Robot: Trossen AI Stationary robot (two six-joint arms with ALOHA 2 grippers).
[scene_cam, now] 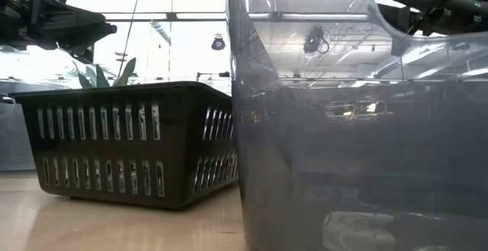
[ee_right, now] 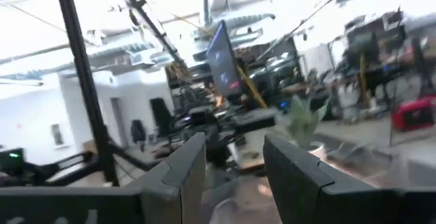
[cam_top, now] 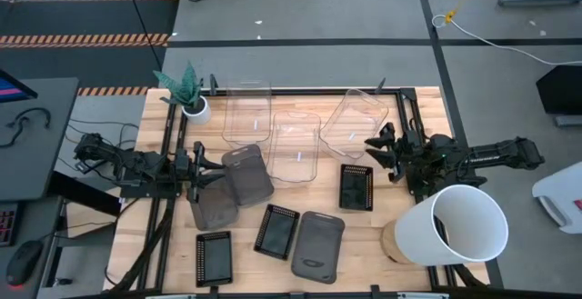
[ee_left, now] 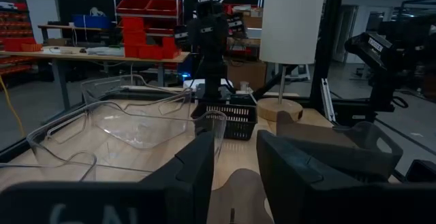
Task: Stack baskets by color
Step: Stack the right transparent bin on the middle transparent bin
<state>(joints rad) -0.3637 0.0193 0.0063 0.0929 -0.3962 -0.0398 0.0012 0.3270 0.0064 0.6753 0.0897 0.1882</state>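
Observation:
Three clear baskets lie at the back middle of the table. Smoky grey baskets lie at the left, beside it and at the front. Black mesh baskets sit at the right, the front middle and the front left. My left gripper hovers open beside the left grey baskets; its wrist view shows its fingers apart with nothing gripped. My right gripper hangs open near the right clear basket, holding nothing.
A large white lamp stands upright at the front right, close under the right arm. A small white plant pot stands at the back left. The low view is filled by a black mesh basket and a grey basket.

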